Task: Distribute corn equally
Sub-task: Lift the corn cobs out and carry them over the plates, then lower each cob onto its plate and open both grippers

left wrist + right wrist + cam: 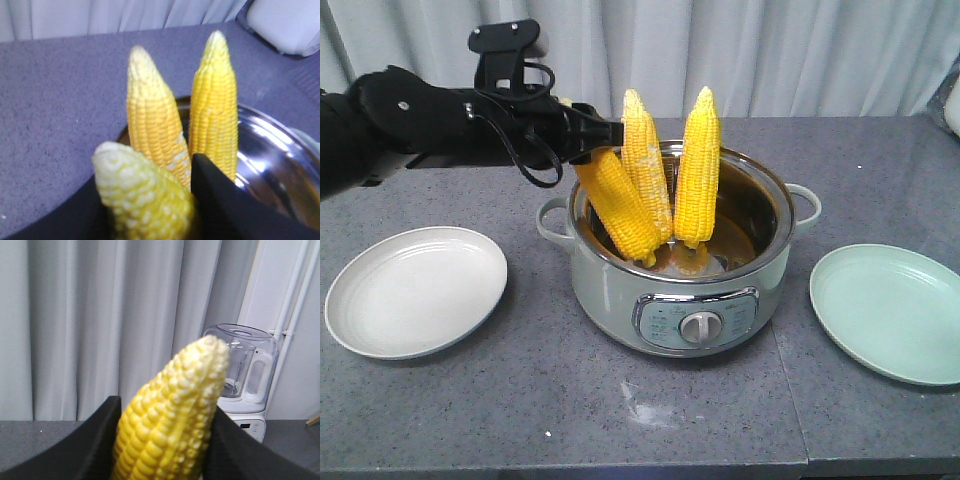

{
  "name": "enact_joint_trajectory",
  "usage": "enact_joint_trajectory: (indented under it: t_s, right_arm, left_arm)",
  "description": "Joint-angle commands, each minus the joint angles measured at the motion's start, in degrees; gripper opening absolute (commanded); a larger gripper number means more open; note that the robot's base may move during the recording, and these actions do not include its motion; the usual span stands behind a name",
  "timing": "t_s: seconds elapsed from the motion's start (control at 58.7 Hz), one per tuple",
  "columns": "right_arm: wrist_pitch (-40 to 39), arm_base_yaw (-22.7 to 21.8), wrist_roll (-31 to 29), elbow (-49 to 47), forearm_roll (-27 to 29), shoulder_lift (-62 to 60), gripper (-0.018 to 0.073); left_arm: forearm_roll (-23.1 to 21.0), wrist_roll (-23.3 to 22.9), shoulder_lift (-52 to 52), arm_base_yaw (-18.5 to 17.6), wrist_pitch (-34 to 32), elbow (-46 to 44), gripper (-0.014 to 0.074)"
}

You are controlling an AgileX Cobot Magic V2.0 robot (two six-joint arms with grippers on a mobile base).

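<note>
Pinching the top of a leaning cob (620, 205), the left gripper (590, 142) hung above the rim of the pot (610, 290), the cob's base inside it. Two cobs (648, 165) stood upright beside it in the pot. The right gripper (162, 455) was clamped on a fourth cob (175, 405), facing a curtain (100, 315)

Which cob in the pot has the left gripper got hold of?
Find the pale green pot mid-table, between the white plate and the green plate. Of three cobs standing in it, the left gripper clamps the leftmost cob near its tip. It alone leans left, toward the white plate; the other two cobs stand upright.
</note>
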Motion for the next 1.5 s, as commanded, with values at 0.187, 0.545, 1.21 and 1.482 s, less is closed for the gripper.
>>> enact_joint_trajectory:
  t_s: [0.187, 0.545, 1.21, 1.482]
  right_arm:
    - [-2.89, -0.22, -3.64, -1.59, 5.15, 0.19, -0.0005]
    - [-1.42, -0.22, -5.1, -1.65, 7.61, 6.95, -0.0005]
    - [0.23, -15.9, -23.62, -1.65, 33.64, 33.6, -0.0002]
    - [1.79, -23.97, -38.44, -1.65, 49.01, 39.53, 0.0038]
  left_arm:
    - [6.77, 0.27, -17.92, -0.1, -2.03, -2.09, -0.0008]
    - [41.76, -22.78, -26.23, 3.87, 19.58, -2.09, -0.0008]
    - [52.86, -28.29, -14.9, 6.79, 28.86, -2.05, -0.0007]
    - [53.09, -28.29, -10.94, 6.79, 30.15, -2.05, -0.0007]
